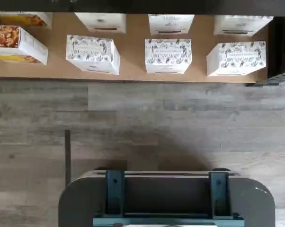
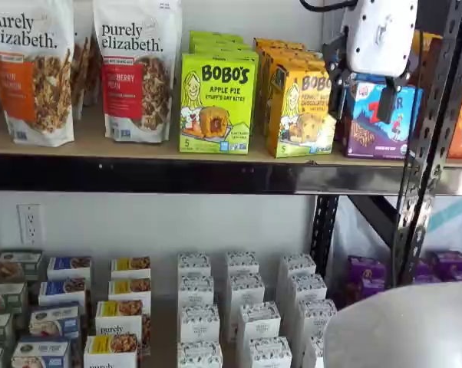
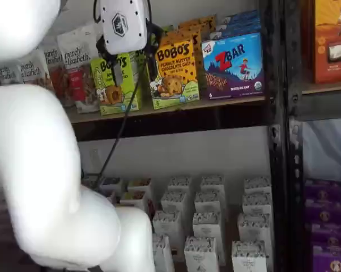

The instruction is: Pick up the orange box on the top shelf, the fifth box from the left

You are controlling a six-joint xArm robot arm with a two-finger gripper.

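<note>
The orange box (image 2: 304, 107) is a yellow-orange Bobo's carton that stands upright on the top shelf (image 2: 100, 146), between a lime-green Bobo's box and a blue ZBar box. It shows in both shelf views (image 3: 175, 71). My gripper (image 2: 363, 98) hangs at top-shelf height in front of the boxes, apart from them. Its two black fingers show a plain gap and hold nothing. In one shelf view it overlaps the ZBar box, in the other (image 3: 128, 55) the green box. The wrist view shows neither the orange box nor the fingers.
A green apple pie box (image 2: 216, 100), a ZBar box (image 3: 233, 65) and granola bags (image 2: 31, 69) share the shelf. A black perforated upright (image 2: 430, 138) stands at the right. Small white boxes (image 1: 167, 56) fill the lower level. The arm's white body (image 3: 40, 170) blocks the left.
</note>
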